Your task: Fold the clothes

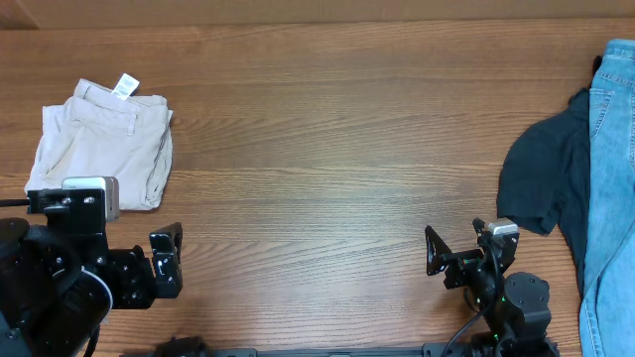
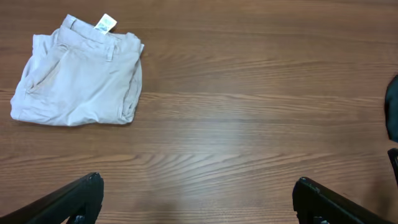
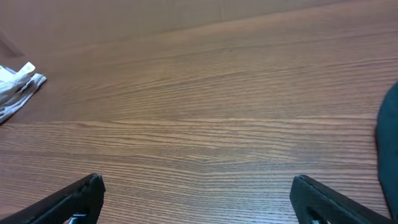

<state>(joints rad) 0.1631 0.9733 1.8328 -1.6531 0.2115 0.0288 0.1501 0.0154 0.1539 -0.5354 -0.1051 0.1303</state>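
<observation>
The beige shorts (image 1: 104, 139) lie folded in a compact bundle at the table's far left, a small white tag sticking out at the waistband. They also show in the left wrist view (image 2: 78, 81), and one edge with the tag shows in the right wrist view (image 3: 15, 84). My left gripper (image 1: 167, 260) is open and empty near the front edge, below and right of the shorts. My right gripper (image 1: 456, 253) is open and empty at the front right. Both pairs of fingertips hang over bare wood (image 2: 196, 199) (image 3: 196, 199).
A dark navy garment (image 1: 546, 178) and blue denim jeans (image 1: 610, 188) lie piled at the right edge of the wooden table (image 1: 327, 149). The navy cloth's edge shows in the right wrist view (image 3: 388, 143).
</observation>
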